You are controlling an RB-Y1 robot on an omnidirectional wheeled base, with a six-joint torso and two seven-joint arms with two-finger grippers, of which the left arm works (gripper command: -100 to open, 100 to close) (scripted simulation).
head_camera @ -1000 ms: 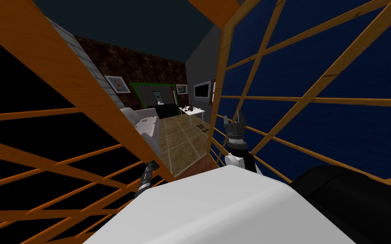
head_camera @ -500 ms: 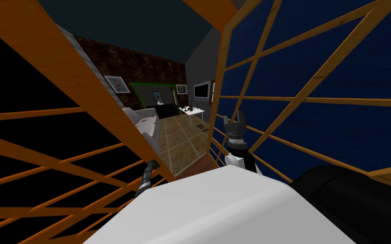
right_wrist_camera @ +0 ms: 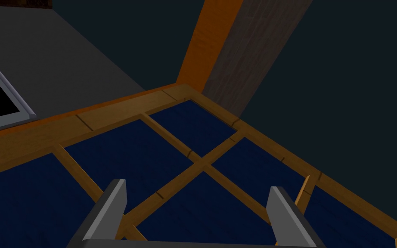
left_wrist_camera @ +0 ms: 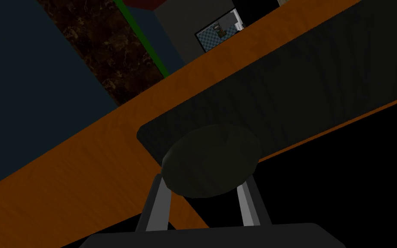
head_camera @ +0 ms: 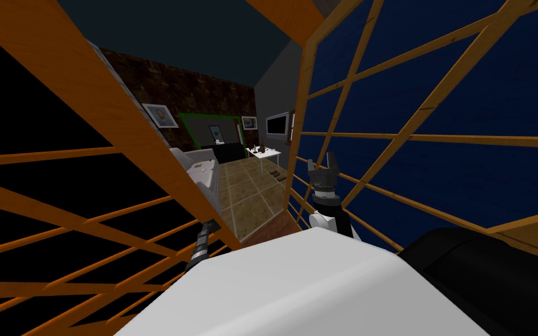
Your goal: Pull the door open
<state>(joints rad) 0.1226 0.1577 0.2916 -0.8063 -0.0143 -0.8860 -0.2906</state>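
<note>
- my left claw (left_wrist_camera: 204, 186) is clamped on the knob (left_wrist_camera: 210, 161), one finger on each side of it, because that grip is what lets me drag the door (head_camera: 104, 116) toward me
- the knob sits only at the ends of the fingers (left_wrist_camera: 161, 202), so the hold looks on the tips rather than seated well in; still, my guess is it should take a pull without slipping
- the left arm reaches low to the door's free edge, just beside my chest, which suits a straight backward pull
- my right claw (head_camera: 327, 160) is raised with its fingers apart and nothing in it; it sits in front of the blue lattice (head_camera: 437, 105), probably just parked out of the door's swing
- the right wrist view shows those fingers (right_wrist_camera: 116, 202) wide apart, with the lattice's wood bars behind them
- the door is on my left: an orange wood frame with thin cross bars and black panes
- the knob is dark, round and dull; it sits on a dark plate (left_wrist_camera: 301, 86) with rounded corners, on the door's edge board
- the door is already ajar: between its free edge and the lattice i can see a tiled floor (head_camera: 250, 192) and a sofa (head_camera: 201, 169)
- i judge the pull to be partly done, with more swing needed
</note>
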